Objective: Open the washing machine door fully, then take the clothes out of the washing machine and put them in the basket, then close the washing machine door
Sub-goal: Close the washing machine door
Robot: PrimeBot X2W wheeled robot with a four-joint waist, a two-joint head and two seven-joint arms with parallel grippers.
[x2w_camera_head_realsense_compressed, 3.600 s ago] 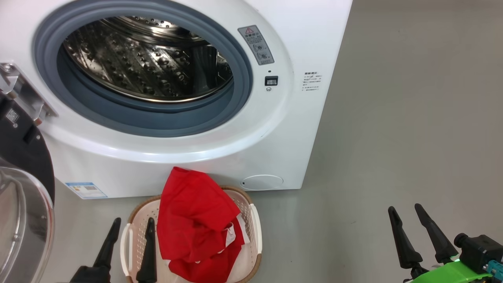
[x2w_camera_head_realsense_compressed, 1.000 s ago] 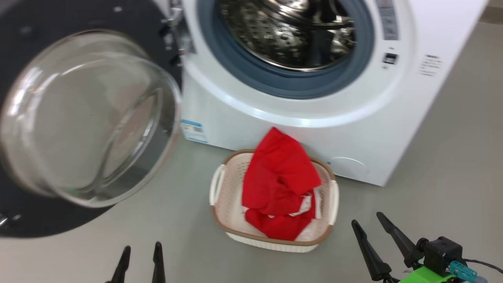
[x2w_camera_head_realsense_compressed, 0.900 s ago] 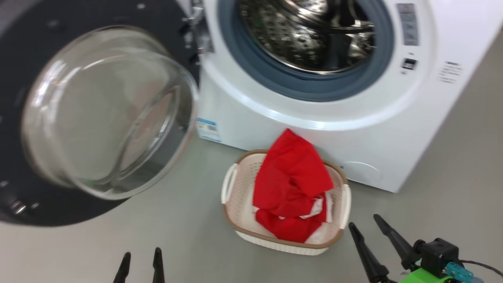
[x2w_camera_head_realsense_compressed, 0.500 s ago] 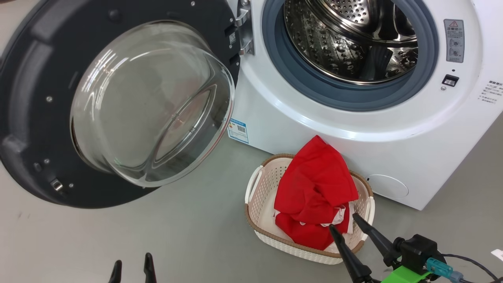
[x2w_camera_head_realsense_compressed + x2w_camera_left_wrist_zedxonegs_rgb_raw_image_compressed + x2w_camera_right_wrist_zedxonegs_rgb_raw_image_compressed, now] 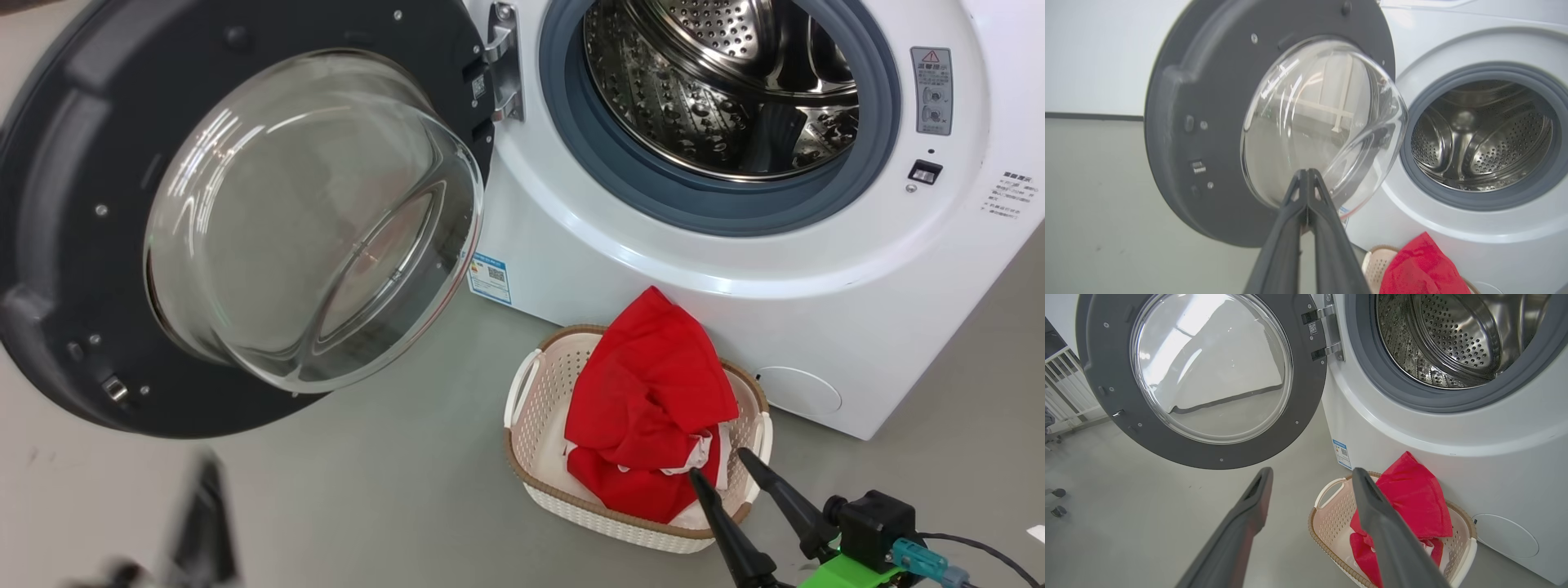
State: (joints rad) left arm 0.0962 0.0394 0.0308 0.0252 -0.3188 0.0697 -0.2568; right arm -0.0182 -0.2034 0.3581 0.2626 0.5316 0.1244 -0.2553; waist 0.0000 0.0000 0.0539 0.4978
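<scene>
The white washing machine [image 5: 620,261] stands with its round black-rimmed door [image 5: 49,245] swung wide open to the left. Its steel drum [image 5: 718,90] looks empty. The red clothes [image 5: 653,400] lie heaped in the cream basket [image 5: 604,518] on the floor in front of the machine. My left gripper [image 5: 1306,173] is shut with nothing in it and points at the door's glass bowl [image 5: 1310,122]. In the head view it is a dark blur [image 5: 204,506] at the lower left. My right gripper [image 5: 718,464] is open beside the basket's near right corner, its fingers [image 5: 1257,490] apart.
Grey floor [image 5: 367,490] spreads left of the basket and under the open door. A white railing [image 5: 1061,388] and chair castors [image 5: 1059,502] show far off to the left behind the door. A black cable [image 5: 980,547] trails from my right wrist.
My left gripper has shut and is moving, blurred, up from the bottom edge at the lower left. The right gripper has risen and turned; the basket and door stay put; the head camera has shifted a lot.
</scene>
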